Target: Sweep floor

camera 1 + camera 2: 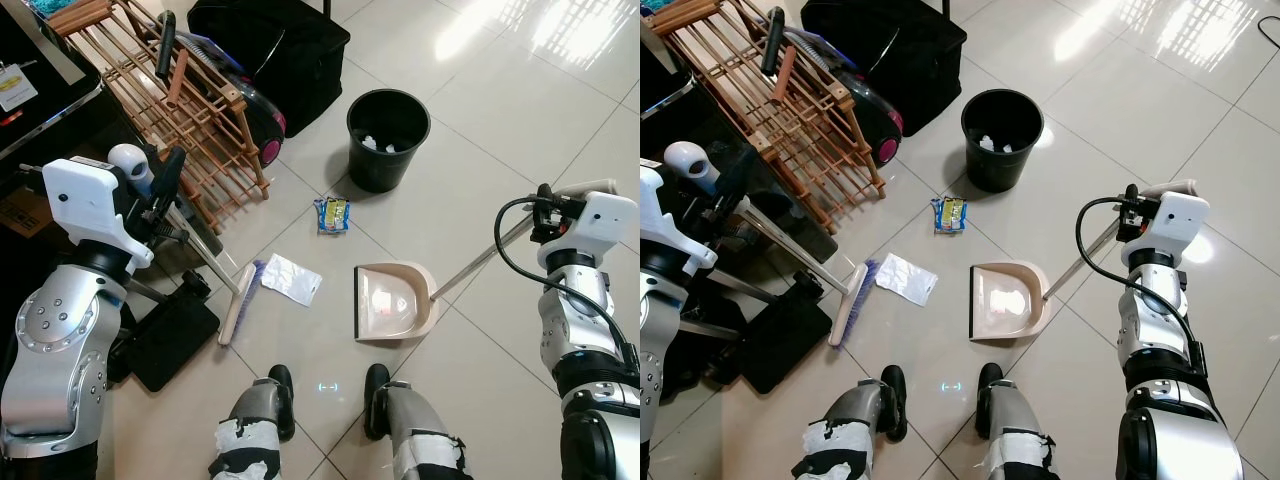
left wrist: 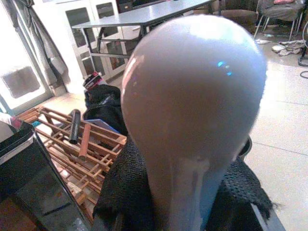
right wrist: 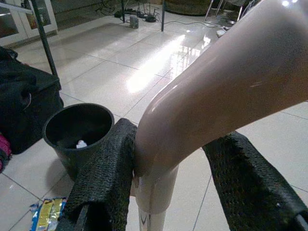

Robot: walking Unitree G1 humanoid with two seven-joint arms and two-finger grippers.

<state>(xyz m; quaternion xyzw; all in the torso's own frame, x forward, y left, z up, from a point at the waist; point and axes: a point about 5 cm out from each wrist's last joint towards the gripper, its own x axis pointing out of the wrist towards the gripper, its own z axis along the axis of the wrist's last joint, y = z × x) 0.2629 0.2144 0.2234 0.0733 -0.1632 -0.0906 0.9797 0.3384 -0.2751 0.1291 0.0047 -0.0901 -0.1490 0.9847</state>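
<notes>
Robot's feet (image 1: 325, 400): nearest item, two black shoes standing on the white tiled floor (image 1: 500, 110), low centre.

Left end effector (image 1: 160, 195): at left, black fingers (image 2: 120, 192) pressed around the broom handle (image 1: 205, 255) just below its rounded pale top (image 2: 192, 96).

Broom (image 1: 237, 300): handle slants down and rightward from the left end effector; brush head with purple bristles rests on the floor just left of the white wrapper.

Black flat object (image 1: 165, 340): on the floor at near left, beside the left arm.

Wooden rack (image 1: 165, 110): far left, slatted, leaning over a black and pink appliance (image 1: 255, 110).

Black bag (image 1: 270, 45): far, behind the rack.

White wrapper (image 1: 290, 278): flat on the floor, touching the bristles.

Yellow and blue packet (image 1: 332, 213): on the floor between wrapper and bin.

Black bin (image 1: 388, 138): upright, far centre, white scraps inside.

Dustpan (image 1: 392, 302): beige, flat on the floor right of the wrapper, apart from it; long handle (image 1: 480, 260) rises to the right.

Right end effector (image 1: 545, 205): at right, mesh-padded fingers (image 3: 106, 183) clamped on the dustpan handle's bent upper end.
</notes>
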